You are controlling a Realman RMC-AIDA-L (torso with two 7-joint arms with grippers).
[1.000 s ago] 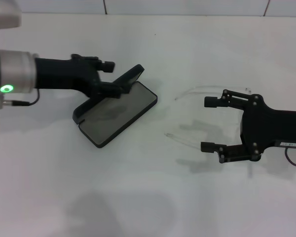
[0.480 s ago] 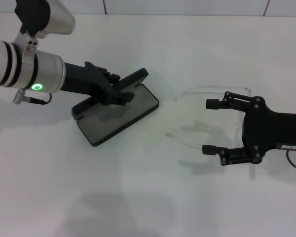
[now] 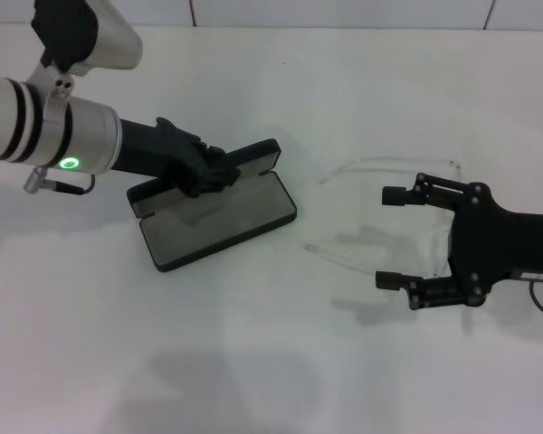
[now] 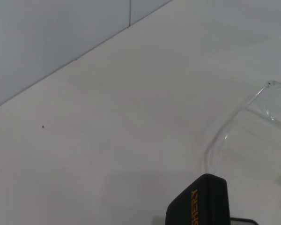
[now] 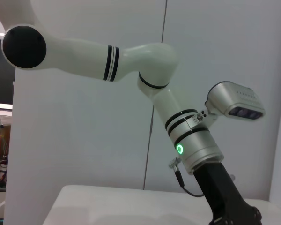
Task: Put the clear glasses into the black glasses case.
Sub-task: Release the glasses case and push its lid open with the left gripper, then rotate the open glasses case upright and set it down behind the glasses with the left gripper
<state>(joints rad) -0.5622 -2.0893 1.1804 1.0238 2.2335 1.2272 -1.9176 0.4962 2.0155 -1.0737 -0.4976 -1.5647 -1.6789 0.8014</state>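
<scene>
The black glasses case [image 3: 219, 217] lies open left of centre on the white table, grey lining up. Its lid [image 3: 250, 157] stands raised along the far side, with my left gripper [image 3: 210, 169] shut on it. The left wrist view shows the lid's corner with orange lettering [image 4: 199, 206] and one thin arm of the clear glasses [image 4: 234, 123]. The clear glasses [image 3: 380, 164] lie to the right of the case, arms pointing toward it. My right gripper [image 3: 386, 237] is open, one finger on each side of the glasses' lens end, whose middle its black body hides.
The table's far edge meets a tiled wall [image 3: 344, 11]. In the right wrist view, the white left arm [image 5: 192, 140] with its green light reaches across. Bare white tabletop [image 3: 253, 362] lies in front of the case and glasses.
The left gripper has swung the case, so its right end now sits farther right and nearer me. The lid leans lower. The right gripper has drifted slightly right and nearer.
</scene>
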